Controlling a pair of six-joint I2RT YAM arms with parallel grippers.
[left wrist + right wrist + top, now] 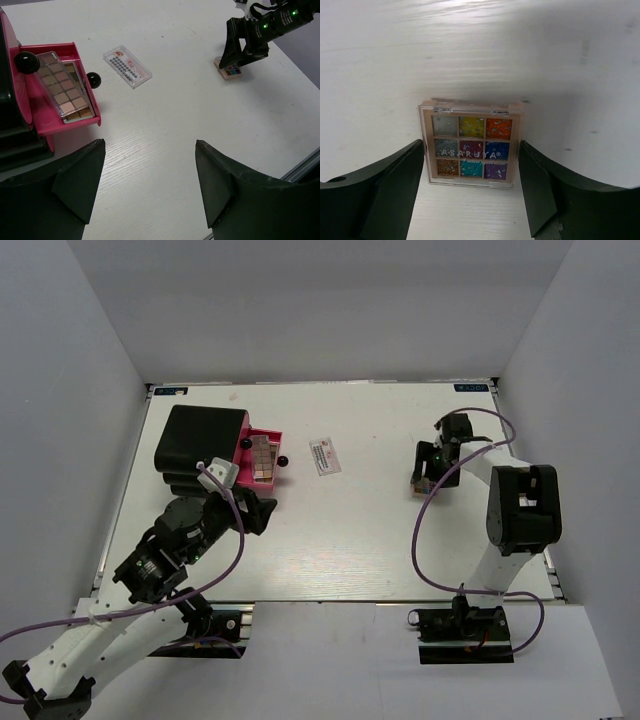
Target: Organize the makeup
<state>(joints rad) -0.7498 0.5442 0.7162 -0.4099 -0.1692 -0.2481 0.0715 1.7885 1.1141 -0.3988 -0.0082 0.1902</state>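
On the white table (360, 540), toward its right side, lay the small square multicoloured eyeshadow palette (470, 125), flat, lid hinge away from the wrist camera. Your right gripper (471, 150) straddled it, one black finger close at each side. Whether they pressed the casing could not be told. Your left gripper (150, 190) stood wide open and held nothing, hovering near the front of the big black case (200, 440). In the case's open pink plastic drawer (47, 125) lay the two long brown-toned eyeshadow palettes (62, 90), one stacked on the other. The flat white-pink packet (127, 66) lay on the bare table between the drawer and your right arm, apart from both.
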